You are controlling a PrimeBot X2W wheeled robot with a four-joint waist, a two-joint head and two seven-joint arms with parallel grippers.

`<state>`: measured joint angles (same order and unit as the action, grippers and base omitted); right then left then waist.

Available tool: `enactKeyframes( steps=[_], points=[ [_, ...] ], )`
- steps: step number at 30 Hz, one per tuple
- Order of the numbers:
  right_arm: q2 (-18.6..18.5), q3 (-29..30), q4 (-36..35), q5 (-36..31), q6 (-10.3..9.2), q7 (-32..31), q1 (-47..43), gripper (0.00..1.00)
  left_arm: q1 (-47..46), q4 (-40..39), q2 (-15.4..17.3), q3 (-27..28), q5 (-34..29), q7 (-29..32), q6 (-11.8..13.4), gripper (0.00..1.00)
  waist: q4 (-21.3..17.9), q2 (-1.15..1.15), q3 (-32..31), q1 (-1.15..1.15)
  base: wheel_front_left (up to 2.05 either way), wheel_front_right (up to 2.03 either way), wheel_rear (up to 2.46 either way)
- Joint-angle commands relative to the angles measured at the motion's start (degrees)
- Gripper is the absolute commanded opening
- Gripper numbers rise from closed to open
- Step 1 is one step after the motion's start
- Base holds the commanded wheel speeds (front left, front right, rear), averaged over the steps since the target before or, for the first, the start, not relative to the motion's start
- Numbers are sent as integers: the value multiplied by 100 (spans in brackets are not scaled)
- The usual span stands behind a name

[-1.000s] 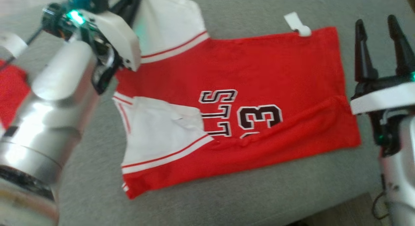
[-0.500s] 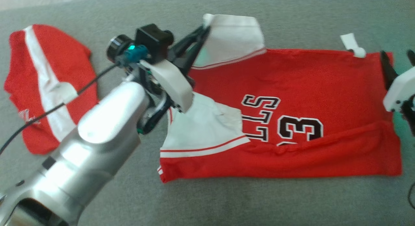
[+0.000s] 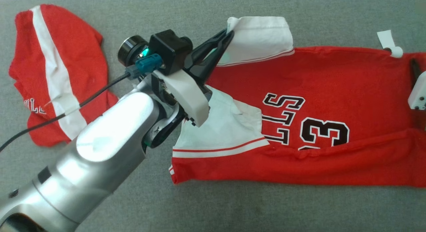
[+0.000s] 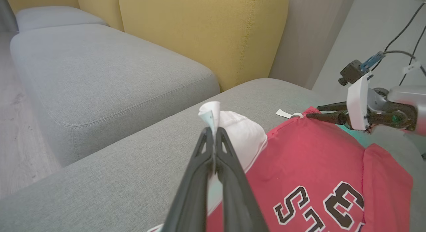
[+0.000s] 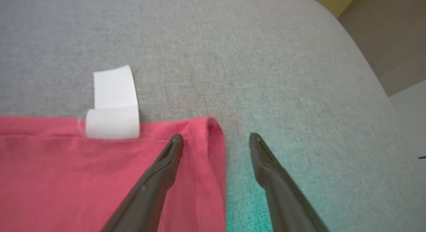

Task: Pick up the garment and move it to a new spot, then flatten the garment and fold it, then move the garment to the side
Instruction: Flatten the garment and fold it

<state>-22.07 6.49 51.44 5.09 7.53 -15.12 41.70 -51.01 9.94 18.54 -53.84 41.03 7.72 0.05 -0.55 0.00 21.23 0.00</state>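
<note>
Garment (image 3: 332, 79) red, white sleeves, partly folded

The left tool (image 4: 213, 132) is clamped tight on the garment (image 4: 299, 158), its silver forearm (image 3: 100, 148) slanting behind it; the right tool (image 5: 216, 136) holds its fingers wide apart.

Head camera looks steeply down on the red jersey (image 3: 316, 82) spread across a grey sofa cushion (image 3: 233, 208). Left wrist camera sights low from the jersey's sleeve end toward a yellow backrest (image 4: 199, 35); right wrist camera sits close above its hem corner. All three catch the white tag (image 5: 113, 102) there.
</note>
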Motion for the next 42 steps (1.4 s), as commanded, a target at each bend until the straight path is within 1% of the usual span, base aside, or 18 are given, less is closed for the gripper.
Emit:
enactKeyframes(
  steps=[1, 6, 7, 8, 10, 14, 17, 18, 21, 26, 33, 36, 42],
  points=[
    [-39, -39, -42, -43, -4, 22, 146, 100, -112, -237, 150, 205, -31, 32, 48, 0, 6, 0, 25, 0, 0, 0, 0],
    [57, -153, 384, -218, -4, -66, 319, 99, -125, -409, 176, 218, -15, 102, 124, 0, -17, 0, 54, 0, 0, 0, 0],
    [78, -189, 452, -225, -4, -106, 345, 44, -133, -423, 189, 231, -8, 108, 135, 0, -24, 0, 53, 0, 0, 0, 0],
    [91, -228, 498, -228, -4, -113, 371, 0, -143, -430, 206, 243, -10, 110, 148, 0, -31, 0, 49, 0, 0, 0, 0],
    [105, -263, 542, -199, -4, -47, 429, 0, -153, -419, 241, 268, -14, 108, 177, 0, -53, 0, 29, 0, 0, 0, 0],
    [126, -250, 533, -53, -4, 276, 573, 0, -138, -326, 297, 356, 11, 53, 256, 0, -105, 0, -58, 0, 0, 0, 0],
    [128, -317, 474, 130, -4, 508, 682, 0, -133, -191, 335, 453, 43, -28, 316, 0, -149, 0, -143, 0, 0, 0, 0],
    [128, -398, 397, 280, -4, 661, 756, 0, -157, -78, 359, 525, 45, -104, 354, 0, -178, 0, -182, 0, 0, 0, 0],
    [113, -492, 258, 549, -4, 850, 864, 0, -228, 119, 357, 632, 51, -230, 397, 0, -213, 0, -202, 0, 0, 0, 0],
    [76, -620, 68, 842, -4, 1060, 1025, 0, -431, 448, 300, 738, 32, -382, 397, 0, -242, 0, -139, 0, 0, 0, 0],
    [25, -746, -151, 1348, -4, 1425, 1385, 0, -1101, 1413, -3, 902, -80, -772, 342, 0, -241, 0, 90, 0, 0, 0, 0],
    [13, -747, -148, 1523, -4, 1581, 1544, 0, -1431, 1938, -166, 966, -228, -1135, 390, 0, -242, 0, 161, 0, 0, 0, 0],
    [13, -906, -66, 1767, -4, 1777, 1707, 0, -1839, 2904, -525, 955, -390, -1787, 295, 0, -224, 0, 173, 0, 0, 0, 0]
  ],
)
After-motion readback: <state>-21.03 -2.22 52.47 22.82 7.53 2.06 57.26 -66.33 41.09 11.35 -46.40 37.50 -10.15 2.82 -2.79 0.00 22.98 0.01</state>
